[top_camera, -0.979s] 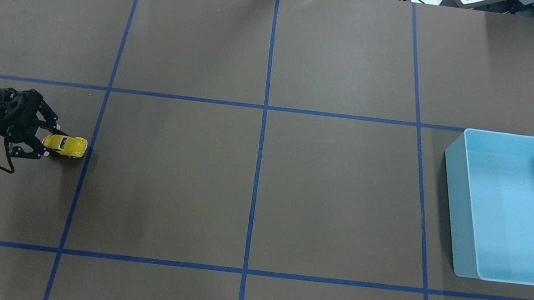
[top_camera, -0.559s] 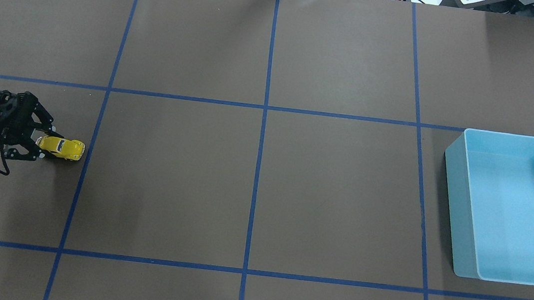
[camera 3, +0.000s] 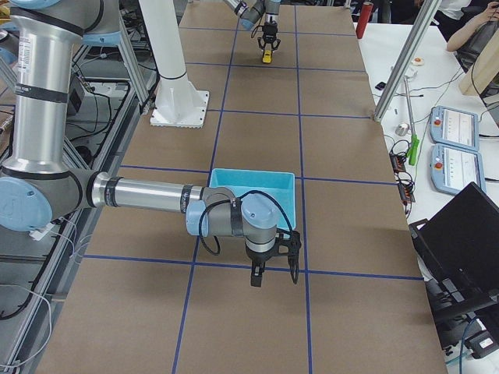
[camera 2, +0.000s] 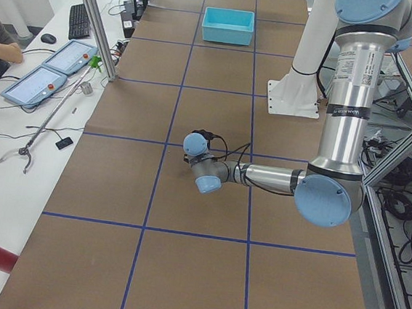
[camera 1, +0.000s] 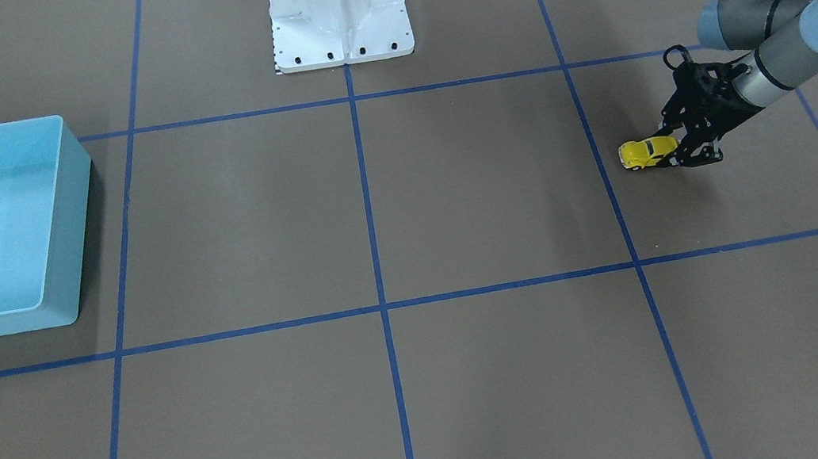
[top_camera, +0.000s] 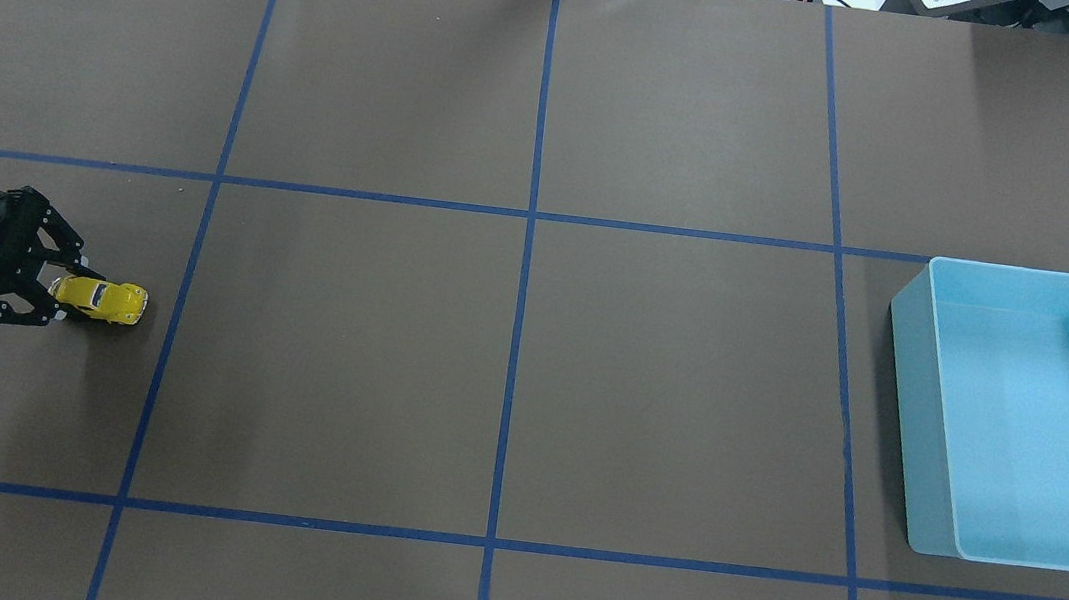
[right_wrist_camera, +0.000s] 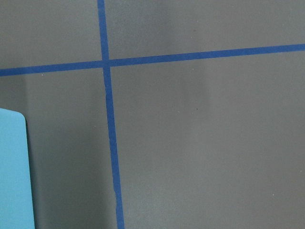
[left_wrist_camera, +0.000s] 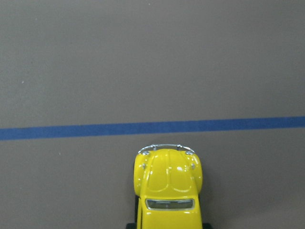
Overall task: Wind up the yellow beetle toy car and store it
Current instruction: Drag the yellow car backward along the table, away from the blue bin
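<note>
The yellow beetle toy car [top_camera: 102,300] sits low on the brown mat at the far left of the overhead view, nose pointing toward the table's middle. My left gripper [top_camera: 58,297] is shut on its rear end. The car [camera 1: 646,151] and left gripper [camera 1: 674,148] also show in the front-facing view. The left wrist view shows the car's hood and windscreen [left_wrist_camera: 167,183] just short of a blue tape line [left_wrist_camera: 152,128]. My right gripper [camera 3: 273,274] hangs over the mat beside the light blue bin [camera 3: 251,184]; it is open.
The light blue bin [top_camera: 903,402] stands at the far right of the table and holds nothing. Its corner shows in the right wrist view [right_wrist_camera: 14,167]. Blue tape lines [top_camera: 516,338] divide the mat. The robot's white base plate [camera 1: 340,23] is at the table's middle edge.
My left gripper has moved further left along the mat, pulling the yellow car backward with it. The bin has not moved.
</note>
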